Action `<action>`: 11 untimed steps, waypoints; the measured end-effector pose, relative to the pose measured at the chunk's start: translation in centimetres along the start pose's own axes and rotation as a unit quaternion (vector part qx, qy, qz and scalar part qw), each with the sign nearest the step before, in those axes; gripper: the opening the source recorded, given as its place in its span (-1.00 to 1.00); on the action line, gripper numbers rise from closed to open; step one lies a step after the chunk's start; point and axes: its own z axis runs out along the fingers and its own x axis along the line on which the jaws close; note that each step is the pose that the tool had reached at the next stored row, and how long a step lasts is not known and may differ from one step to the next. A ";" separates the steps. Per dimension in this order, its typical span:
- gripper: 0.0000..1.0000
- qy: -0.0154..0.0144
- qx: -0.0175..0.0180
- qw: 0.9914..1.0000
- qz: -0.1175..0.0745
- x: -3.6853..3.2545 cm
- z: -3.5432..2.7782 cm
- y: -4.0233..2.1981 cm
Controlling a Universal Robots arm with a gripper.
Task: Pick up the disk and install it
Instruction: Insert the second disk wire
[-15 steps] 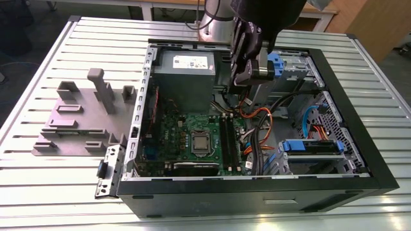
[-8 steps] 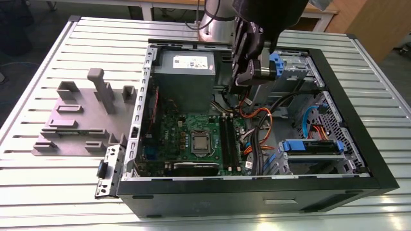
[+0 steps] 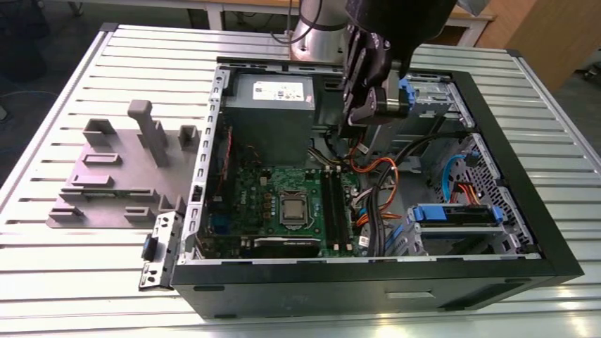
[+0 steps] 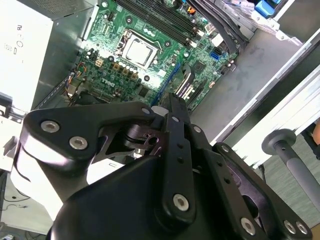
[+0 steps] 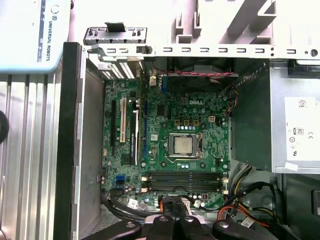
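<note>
The open computer case point(image 3: 526, 176) lies on its side on the slatted table. My gripper point(image 3: 362, 117) hangs over the case's middle, above the orange and black cables and beside the power supply. Its fingers are shut together with nothing between them, as both wrist views show point(image 5: 175, 223) point(image 4: 172, 102). A silver unit framed by blue rails, which I take for the disk point(image 3: 455, 215), sits in the drive bay at the case's corner on the exterior view's right, well apart from the gripper. Its blue edge point(image 4: 266, 7) also appears in the second wrist view. Its label is hidden.
The green motherboard point(image 5: 170, 145) with its bare processor lies under the gripper. A grey power supply point(image 3: 272, 105) fills the far corner. Another blue tab and metal bay point(image 3: 427, 95) stand just behind the gripper. A grey parts fixture point(image 3: 122, 176) sits on the table at the exterior view's left.
</note>
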 end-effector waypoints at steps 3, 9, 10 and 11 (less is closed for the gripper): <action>-0.79 0.000 0.000 1.000 0.000 0.00 -0.01 -0.13; -0.79 0.000 0.000 1.000 0.000 0.00 -0.04 -0.74; -0.79 0.000 0.000 1.000 0.000 0.00 -0.06 -0.95; -0.79 0.000 0.000 1.000 0.000 0.00 -0.07 -1.18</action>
